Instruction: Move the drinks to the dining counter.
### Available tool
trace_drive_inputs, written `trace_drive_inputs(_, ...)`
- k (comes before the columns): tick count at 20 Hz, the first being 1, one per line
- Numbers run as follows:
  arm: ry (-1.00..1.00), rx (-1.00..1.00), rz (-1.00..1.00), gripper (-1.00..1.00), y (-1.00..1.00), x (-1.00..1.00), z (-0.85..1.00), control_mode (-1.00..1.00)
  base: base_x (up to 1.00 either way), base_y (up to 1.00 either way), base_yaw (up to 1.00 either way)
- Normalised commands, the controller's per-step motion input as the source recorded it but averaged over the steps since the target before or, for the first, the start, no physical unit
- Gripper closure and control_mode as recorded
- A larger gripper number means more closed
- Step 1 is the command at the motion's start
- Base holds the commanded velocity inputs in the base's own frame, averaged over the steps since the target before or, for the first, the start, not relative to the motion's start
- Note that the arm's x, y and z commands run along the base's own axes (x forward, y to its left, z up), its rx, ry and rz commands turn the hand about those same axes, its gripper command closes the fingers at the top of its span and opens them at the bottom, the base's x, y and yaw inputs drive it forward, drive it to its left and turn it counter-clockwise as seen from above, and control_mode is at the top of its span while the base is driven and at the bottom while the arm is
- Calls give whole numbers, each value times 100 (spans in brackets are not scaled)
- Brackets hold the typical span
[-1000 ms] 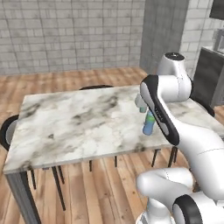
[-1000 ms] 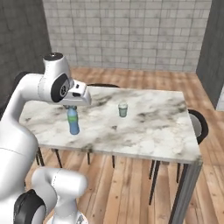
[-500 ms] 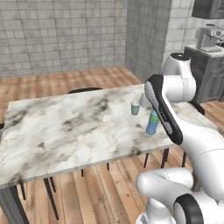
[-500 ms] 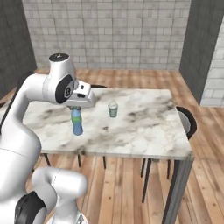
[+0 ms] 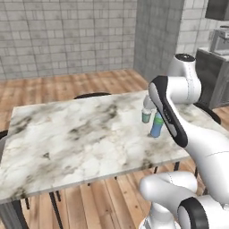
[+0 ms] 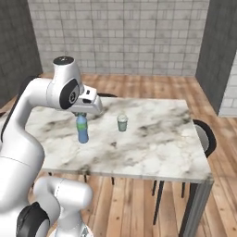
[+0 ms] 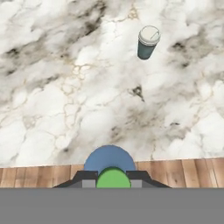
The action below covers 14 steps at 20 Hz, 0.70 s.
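Observation:
My gripper (image 6: 81, 114) is shut on the green cap of the slim blue bottle (image 6: 82, 130), which hangs upright over the near edge of the marble dining counter (image 6: 162, 148). I cannot tell whether its base touches the top. The hand view looks straight down on the cap and bottle (image 7: 109, 162), with my gripper (image 7: 113, 181) clamped on either side. The teal cup (image 6: 122, 123) with a pale lid stands on the counter a short way beyond the bottle. In the left base view the bottle (image 5: 156, 126) and cup (image 5: 146, 116) peek out beside my arm.
Dark round stools stand at the counter's far side (image 5: 91, 95) and right end (image 6: 206, 137). A dark cabinet with an appliance (image 5: 217, 67) lies to the right. Wooden floor surrounds the counter (image 5: 67, 138), and grey brick walls close the room.
The whole picture has shifted in both base views, so the base has moved along the counter. The gripper has stayed shut on the bottle, and the cup has stayed in place.

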Motion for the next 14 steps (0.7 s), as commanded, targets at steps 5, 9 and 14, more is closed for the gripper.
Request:
trace_drive_inputs(5,0,0,0,100,0,0,0,100,24,16,16)
trace_drive_inputs(9,0,0,0,100,0,0,0,100,19,22,14)
trace_drive_inputs(14,0,0,0,100,0,0,0,100,30,33,8)
